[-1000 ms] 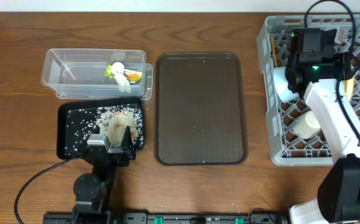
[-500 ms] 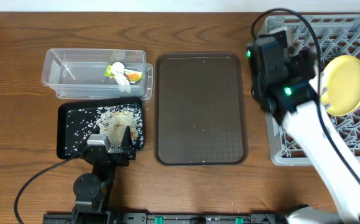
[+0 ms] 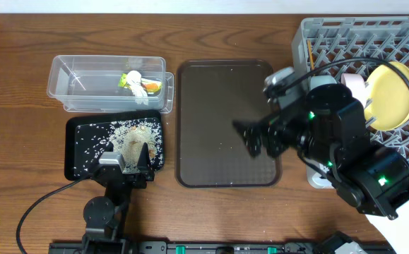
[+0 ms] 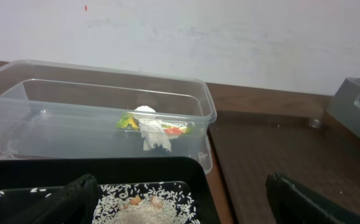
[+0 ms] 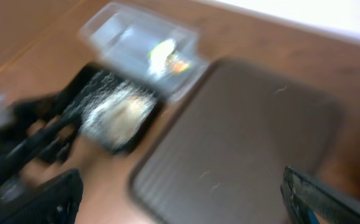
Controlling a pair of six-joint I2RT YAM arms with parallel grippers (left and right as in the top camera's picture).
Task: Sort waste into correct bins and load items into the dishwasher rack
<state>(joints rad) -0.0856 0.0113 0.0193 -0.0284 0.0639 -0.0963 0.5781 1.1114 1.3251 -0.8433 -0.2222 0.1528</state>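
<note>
The clear tub [image 3: 91, 88] holds the green wrapper and white tissue [image 3: 139, 83], which also show in the left wrist view [image 4: 148, 127]. The black tray [image 3: 80, 144] holds loose rice scraps [image 3: 137, 134]. My left gripper [image 3: 125, 161] is open and empty at the tray's near edge, its fingers either side of the rice [image 4: 148, 208]. The grey rack [image 3: 331, 35] stands at the right with the yellow plate [image 3: 391, 95] on edge inside. My right gripper [image 3: 250, 137] is open and empty, hovering over the brown serving tray [image 3: 218, 106]. Bowls and cup are partly hidden by the arm.
The brown serving tray lies between the bins and the rack and fills the blurred right wrist view [image 5: 248, 137]. The right arm's body covers the rack's front left part. A rack corner shows at the right edge of the left wrist view [image 4: 357, 102].
My right arm has swung from above the rack leftward and forward to over the brown tray. The yellow plate has come into fuller view standing in the rack. The left arm has not moved.
</note>
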